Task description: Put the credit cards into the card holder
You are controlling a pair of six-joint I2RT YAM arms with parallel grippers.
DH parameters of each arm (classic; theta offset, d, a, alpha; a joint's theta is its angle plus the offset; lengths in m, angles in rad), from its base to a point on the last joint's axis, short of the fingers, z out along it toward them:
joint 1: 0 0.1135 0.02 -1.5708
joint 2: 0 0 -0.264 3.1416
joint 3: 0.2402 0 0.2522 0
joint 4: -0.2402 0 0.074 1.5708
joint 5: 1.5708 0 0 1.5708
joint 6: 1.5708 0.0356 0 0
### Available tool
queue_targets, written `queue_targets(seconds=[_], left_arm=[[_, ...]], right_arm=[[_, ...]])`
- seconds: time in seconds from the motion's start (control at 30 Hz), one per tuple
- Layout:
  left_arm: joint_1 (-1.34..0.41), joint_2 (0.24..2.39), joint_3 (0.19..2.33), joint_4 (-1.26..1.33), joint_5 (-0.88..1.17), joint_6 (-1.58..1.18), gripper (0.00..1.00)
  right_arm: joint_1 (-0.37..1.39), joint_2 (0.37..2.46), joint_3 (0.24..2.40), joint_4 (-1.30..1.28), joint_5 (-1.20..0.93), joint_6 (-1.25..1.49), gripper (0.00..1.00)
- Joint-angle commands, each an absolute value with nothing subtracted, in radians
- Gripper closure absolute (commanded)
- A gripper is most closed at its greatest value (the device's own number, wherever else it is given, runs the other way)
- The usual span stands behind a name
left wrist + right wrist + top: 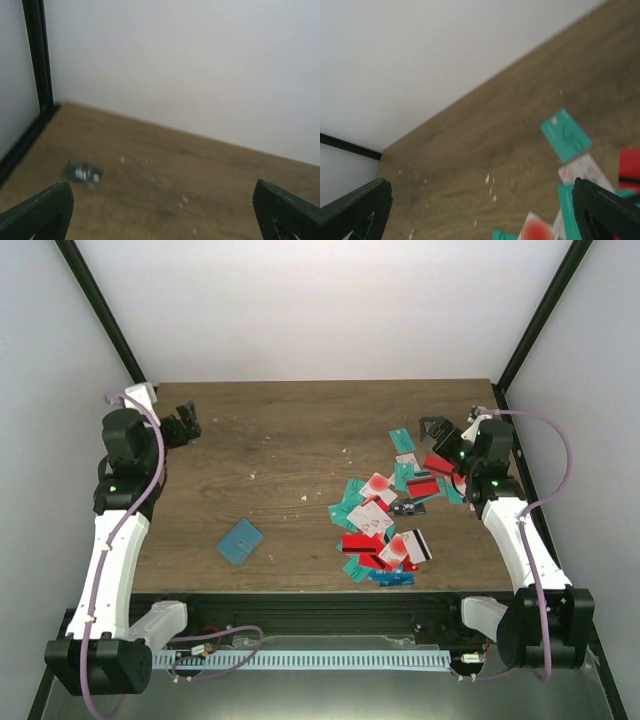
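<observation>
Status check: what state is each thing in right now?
Credit cards: loose, scattered on the table, some overlapping.
Card holder: flat on the table, apparently folded shut, apart from the cards.
Left pincer: open, empty.
Right pincer: open, empty, beside the cards.

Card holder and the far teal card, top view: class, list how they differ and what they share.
The card holder looks larger and oblong; the teal card is smaller and oblong too. The card holder is bluer, the teal card greener. The card holder lies alone; the teal card sits at the far edge of the scattered credit cards. Both lie flat on the table.
</observation>
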State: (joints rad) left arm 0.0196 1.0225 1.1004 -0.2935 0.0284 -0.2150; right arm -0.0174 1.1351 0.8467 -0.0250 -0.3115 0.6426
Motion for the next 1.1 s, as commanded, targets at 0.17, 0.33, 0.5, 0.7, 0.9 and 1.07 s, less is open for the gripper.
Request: queue_targets(seconds=[0.17,0.33,0.5,0.7,0.9,1.07], left_arm=[[0.037,0.999,0.893,-0.511,0.313,-0.594,0.0],[0.034,0.999,0.818,-0.728,0.361,-0.592,0.02],[0.03,0.991,0.763,-0.871,0.246,-0.514,0.06],[0.018,1.066,0.673,-0.833,0.282,-0.503,0.15],[-0.064,1.214,0.711,-0.827,0.225,-0.536,0.15],[-0.112,1.322,0.713,-0.818,0.211,-0.553,0.14]], right_arm=[[-0.022,1.127,0.874,-0.412,-0.49,0.638,0.0],[0.077,1.085,0.879,-0.528,-0.451,0.605,0.0],[0.185,1.03,0.868,-0.603,-0.414,0.607,0.0],[0.228,0.969,0.837,-0.654,-0.418,0.6,0.0],[0.228,0.93,0.823,-0.683,-0.431,0.571,0.0],[0.228,0.908,0.806,-0.692,-0.443,0.576,0.0]])
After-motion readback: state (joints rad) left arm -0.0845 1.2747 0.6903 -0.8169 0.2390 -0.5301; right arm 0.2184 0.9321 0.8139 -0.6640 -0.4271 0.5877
